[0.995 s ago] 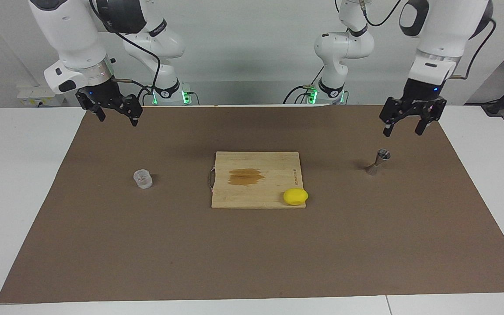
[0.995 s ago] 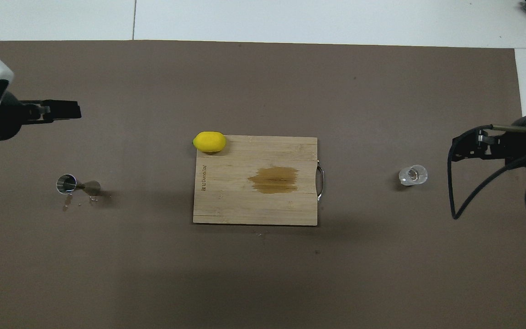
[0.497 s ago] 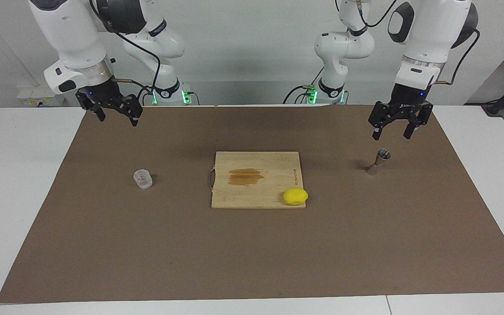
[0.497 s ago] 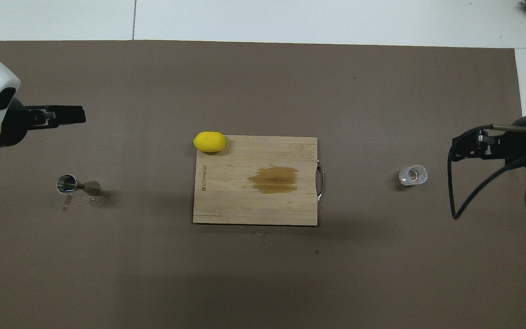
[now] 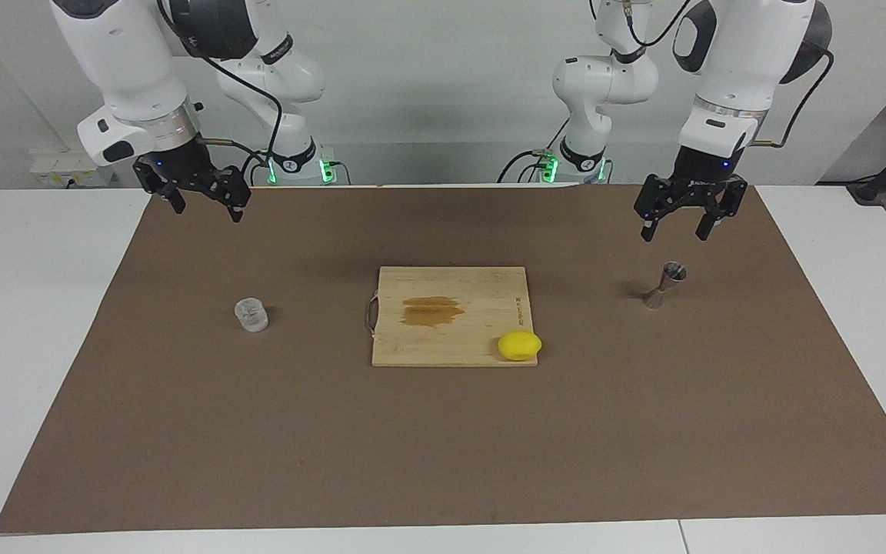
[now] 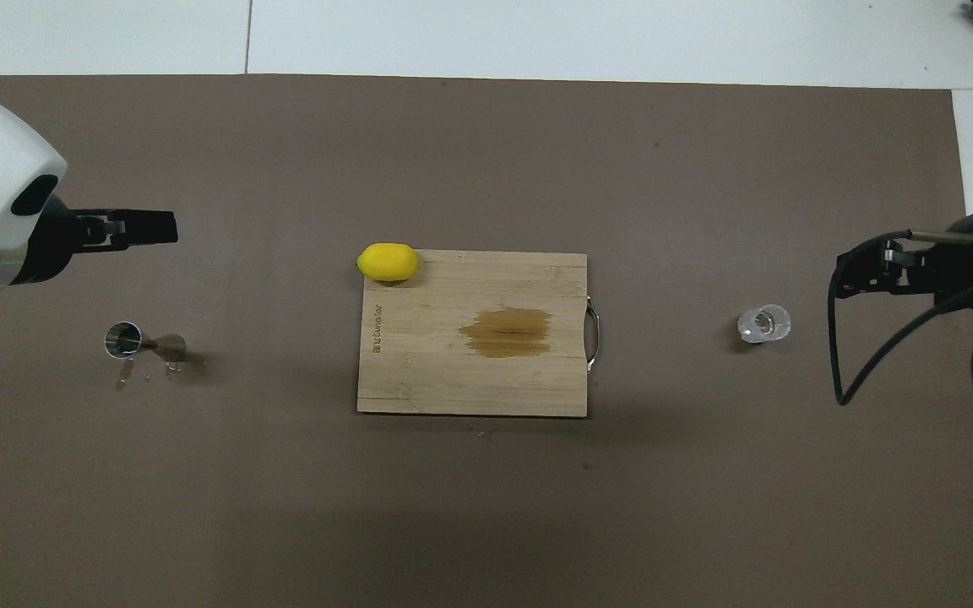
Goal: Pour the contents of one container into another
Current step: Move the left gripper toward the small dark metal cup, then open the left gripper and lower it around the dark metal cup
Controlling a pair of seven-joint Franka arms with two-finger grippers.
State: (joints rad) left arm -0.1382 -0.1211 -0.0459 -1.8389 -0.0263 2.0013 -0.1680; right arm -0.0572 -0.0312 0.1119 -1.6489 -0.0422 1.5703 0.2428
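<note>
Metal jigger (image 5: 664,285) upright, L gripper (image 5: 672,229) open above, apart

The facing camera sat high across the table (image 5: 43,323), looking back at both robots, whose bases stood at its twelve o'clock. The overhead camera hung above the robots' end, looking steeply down and forward. Both stood well back and shared the brown mat (image 6: 486,507) and the cutting board (image 5: 451,338) at centre, turned half a circle between them.
</note>
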